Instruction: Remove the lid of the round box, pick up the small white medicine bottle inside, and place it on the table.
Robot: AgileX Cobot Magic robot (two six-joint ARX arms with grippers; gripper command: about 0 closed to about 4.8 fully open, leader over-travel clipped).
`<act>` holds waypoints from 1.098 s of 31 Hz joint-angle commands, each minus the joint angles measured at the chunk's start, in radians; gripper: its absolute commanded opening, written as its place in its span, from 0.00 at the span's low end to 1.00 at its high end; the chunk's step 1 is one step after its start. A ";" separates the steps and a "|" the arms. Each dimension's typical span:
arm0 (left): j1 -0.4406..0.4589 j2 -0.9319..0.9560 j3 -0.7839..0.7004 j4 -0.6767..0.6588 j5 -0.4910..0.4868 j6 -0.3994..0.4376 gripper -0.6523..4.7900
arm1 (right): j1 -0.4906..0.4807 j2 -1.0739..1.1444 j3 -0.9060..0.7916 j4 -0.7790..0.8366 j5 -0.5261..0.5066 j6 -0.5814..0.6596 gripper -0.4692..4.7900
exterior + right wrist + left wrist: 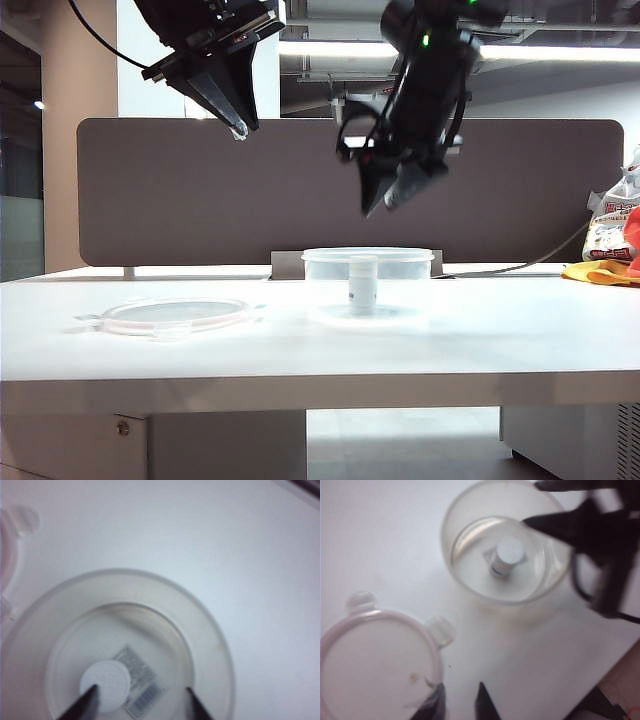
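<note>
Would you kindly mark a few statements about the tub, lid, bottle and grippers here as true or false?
1. The flat round translucent lid lies on the white table, apart from the clear round plastic tub. True.
2. The small white medicine bottle stands upright inside the tub. True.
3. The right gripper is clamped on the bottle. False: its jaws are open above it.
4. The left gripper holds the lid. False: it hangs above the table, empty.
5. The bottle lies on its side. False: it is upright.

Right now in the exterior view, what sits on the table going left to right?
lid → round box with the small white medicine bottle standing inside → yellow cloth and printed bag at the right edge.
</note>
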 commanded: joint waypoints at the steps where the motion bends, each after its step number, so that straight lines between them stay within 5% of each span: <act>1: -0.005 -0.005 0.002 -0.020 0.002 0.004 0.27 | 0.001 0.024 0.003 0.033 -0.014 0.010 0.63; 5: -0.005 -0.005 0.002 -0.031 0.003 0.004 0.27 | 0.001 0.053 0.004 0.067 -0.054 0.034 0.63; 10: -0.005 -0.005 0.002 -0.039 0.003 0.004 0.28 | 0.002 0.068 0.003 0.101 -0.077 0.066 0.88; 34: -0.005 -0.005 0.002 -0.034 0.002 0.008 0.28 | 0.008 0.073 0.003 -0.033 -0.115 0.179 0.87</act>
